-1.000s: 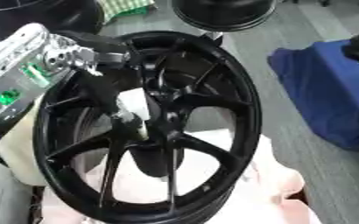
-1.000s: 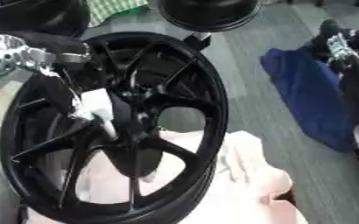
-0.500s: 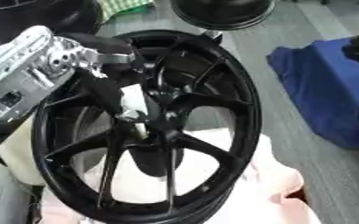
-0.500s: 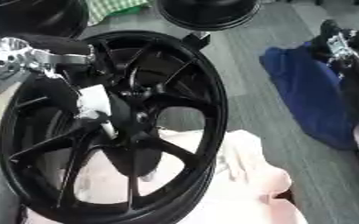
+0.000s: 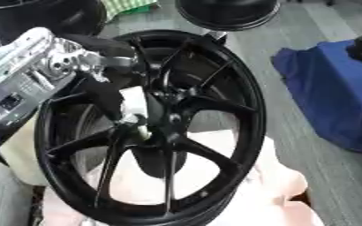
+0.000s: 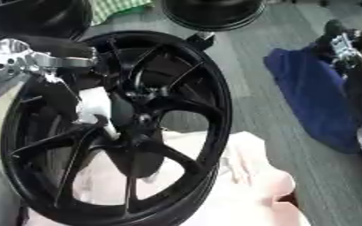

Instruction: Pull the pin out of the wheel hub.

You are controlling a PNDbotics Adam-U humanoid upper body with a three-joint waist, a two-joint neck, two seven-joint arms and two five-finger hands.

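Observation:
A black spoked wheel hub lies tilted on a pale pink cloth. My left hand, silver at the wrist with black fingers, reaches in from the left over the hub's centre. Its fingers are curled down round a white pin beside the centre boss. The pin's lower end shows below the fingers. My right hand shows only as a dark and silver shape at the right edge, over a blue cloth and away from the hub.
A blue cloth lies on the grey floor to the right. Another black wheel stands behind the hub and a dark tyre at the back left. A green checked cloth lies between them.
My left hand has edged a little further right over the hub's centre, with the white pin still between its fingers. The hub has turned slightly.

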